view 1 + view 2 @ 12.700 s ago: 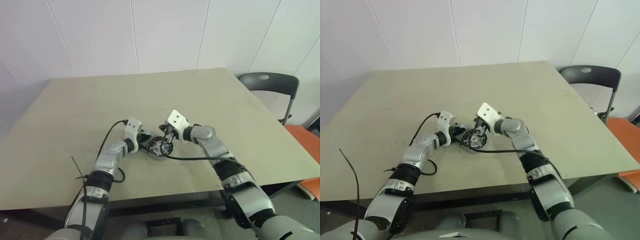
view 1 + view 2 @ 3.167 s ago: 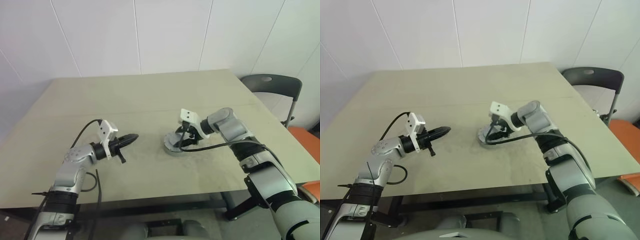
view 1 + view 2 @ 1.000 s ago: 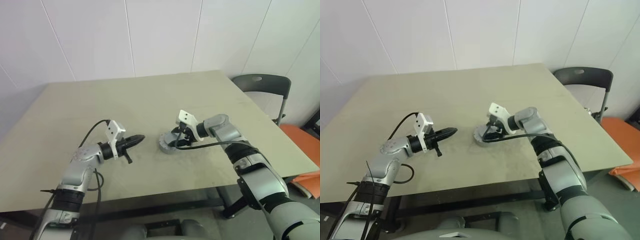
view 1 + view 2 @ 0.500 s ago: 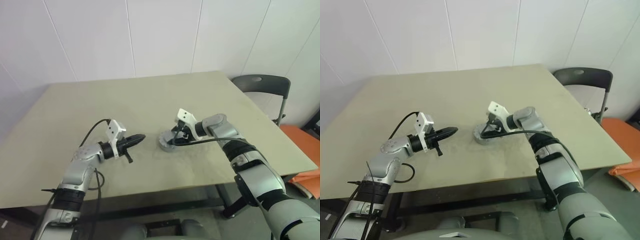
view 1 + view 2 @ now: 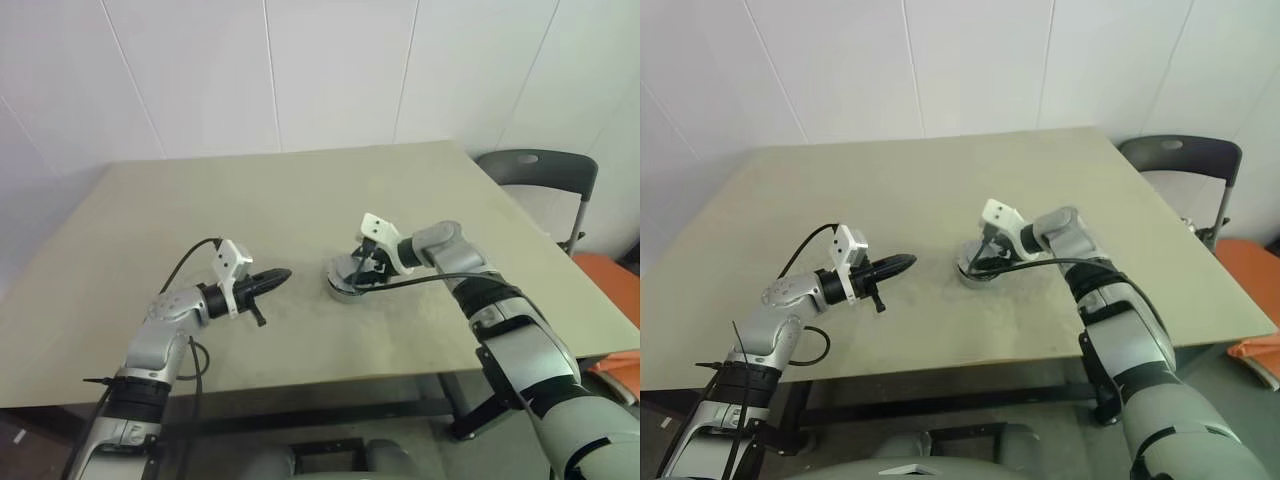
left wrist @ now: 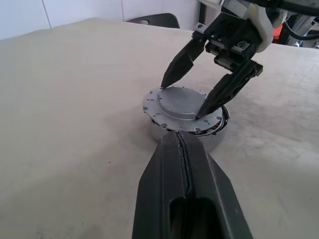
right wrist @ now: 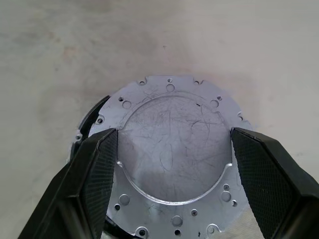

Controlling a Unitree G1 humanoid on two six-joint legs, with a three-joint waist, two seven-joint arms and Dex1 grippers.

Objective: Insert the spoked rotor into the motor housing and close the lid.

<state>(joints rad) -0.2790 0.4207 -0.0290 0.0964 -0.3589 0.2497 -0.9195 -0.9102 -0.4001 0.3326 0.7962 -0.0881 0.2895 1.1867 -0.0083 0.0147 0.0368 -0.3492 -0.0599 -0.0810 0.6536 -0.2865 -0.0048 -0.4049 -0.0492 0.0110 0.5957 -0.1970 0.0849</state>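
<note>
Now right end effector (image 6: 185, 94) grips the lid (image 7: 172, 158) by its raised centre, likely to seat it on motor housing (image 6: 212, 139); left end effector (image 5: 277, 277) clenched empty, well apart.

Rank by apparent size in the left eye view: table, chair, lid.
1. table, by far the largest
2. chair, partly cut off behind the table corner
3. lid, smallest, partly covered by the right gripper
</note>
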